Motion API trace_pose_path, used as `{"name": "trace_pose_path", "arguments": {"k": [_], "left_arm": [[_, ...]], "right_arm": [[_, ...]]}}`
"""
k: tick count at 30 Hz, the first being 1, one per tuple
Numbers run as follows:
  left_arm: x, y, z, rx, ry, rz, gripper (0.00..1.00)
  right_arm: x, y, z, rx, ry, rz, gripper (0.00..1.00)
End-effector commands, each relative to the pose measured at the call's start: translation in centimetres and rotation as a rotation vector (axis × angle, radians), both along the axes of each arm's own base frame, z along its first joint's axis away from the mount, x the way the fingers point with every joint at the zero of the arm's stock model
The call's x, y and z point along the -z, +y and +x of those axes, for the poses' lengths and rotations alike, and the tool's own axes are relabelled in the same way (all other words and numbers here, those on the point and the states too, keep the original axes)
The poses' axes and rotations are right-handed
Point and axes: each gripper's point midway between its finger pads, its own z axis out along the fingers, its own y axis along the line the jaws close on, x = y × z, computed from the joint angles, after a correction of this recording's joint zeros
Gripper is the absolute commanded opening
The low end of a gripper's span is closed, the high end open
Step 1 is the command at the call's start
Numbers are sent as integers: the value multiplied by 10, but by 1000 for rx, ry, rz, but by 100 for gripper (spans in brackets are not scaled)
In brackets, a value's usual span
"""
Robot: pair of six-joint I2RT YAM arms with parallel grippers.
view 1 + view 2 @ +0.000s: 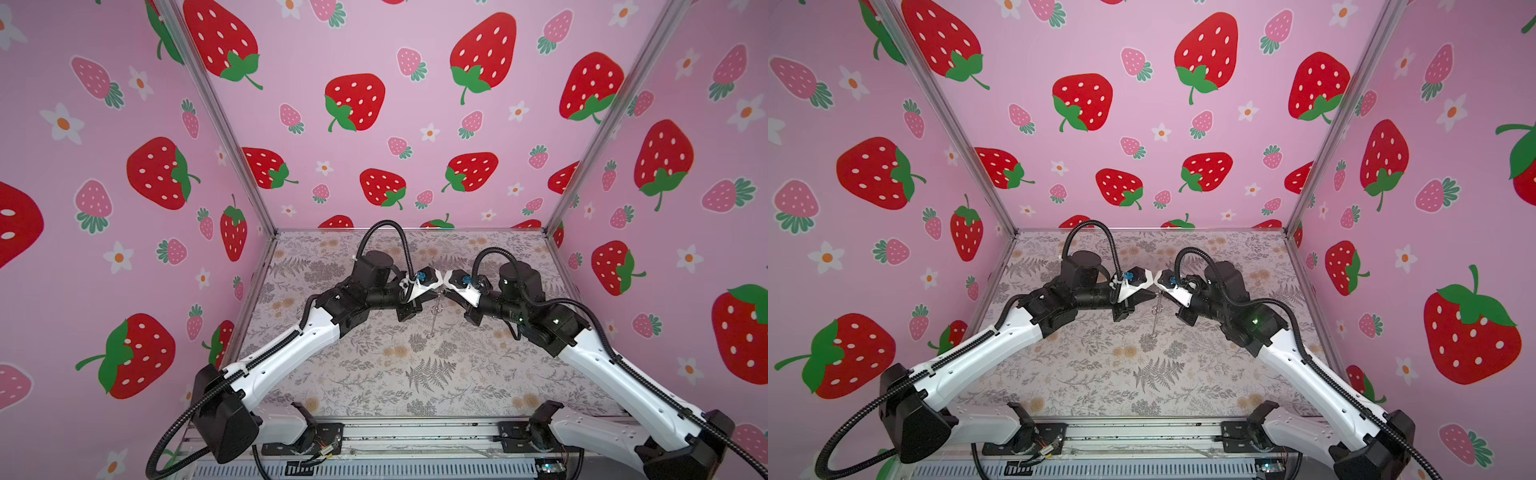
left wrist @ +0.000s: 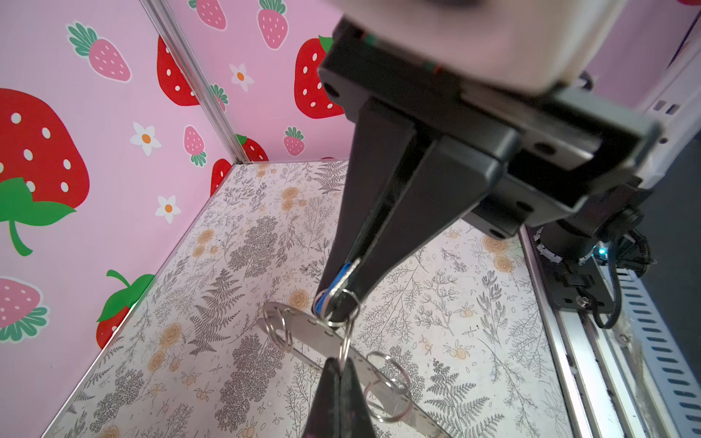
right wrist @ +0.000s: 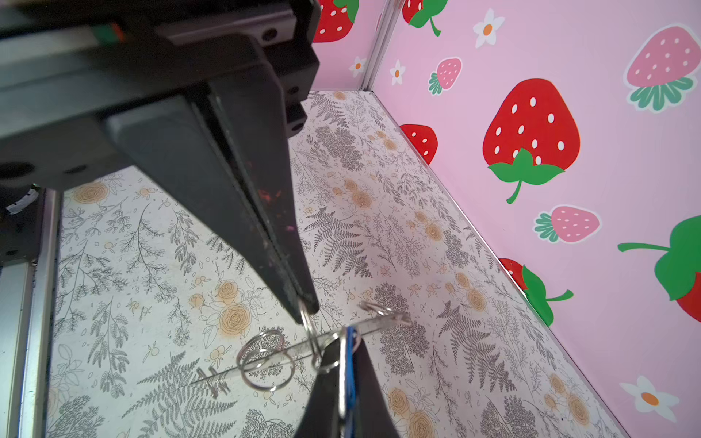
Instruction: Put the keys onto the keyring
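Floral table (image 1: 374, 374) below; the keyring (image 1: 434, 316) hangs lengthwise from my left gripper, which is pinched onto it. My right gripper clamps the keys (image 2: 343, 275) just beside it.

In both top views the left arm (image 1: 286, 353) reaches up from its base at 7 o'clock and the right arm (image 1: 602, 365) from 5 o'clock. Both have bent elbows and wrists turned inward. The left end effector (image 1: 436, 294) points toward 3 o'clock and the right end effector (image 1: 445, 292) toward 9 o'clock. They are raised in mid-air with their tips almost meeting. The right one's jaws are clamped on the keys (image 2: 342, 276). The left one's jaws are pinched tight on a metal ring of the keyring (image 2: 309, 329).
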Motion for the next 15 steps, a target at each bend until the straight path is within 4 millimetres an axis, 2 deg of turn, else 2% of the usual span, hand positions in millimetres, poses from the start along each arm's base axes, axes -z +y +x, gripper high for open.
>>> {"name": "trace_pose_path", "arguments": {"k": [1,5,15], "left_arm": [[-15,-5,5,-6,-16,-22,0],[-15,-5,7,-15,10,-38,0],[-8,-6,11,-18,104,-68,0]], "right_arm": [[-9,9,-10,-59,-14,-6,0],[-2,8,-6,-25,-26,-54,0],[-17,0,7,83,-79,-68,0]]}}
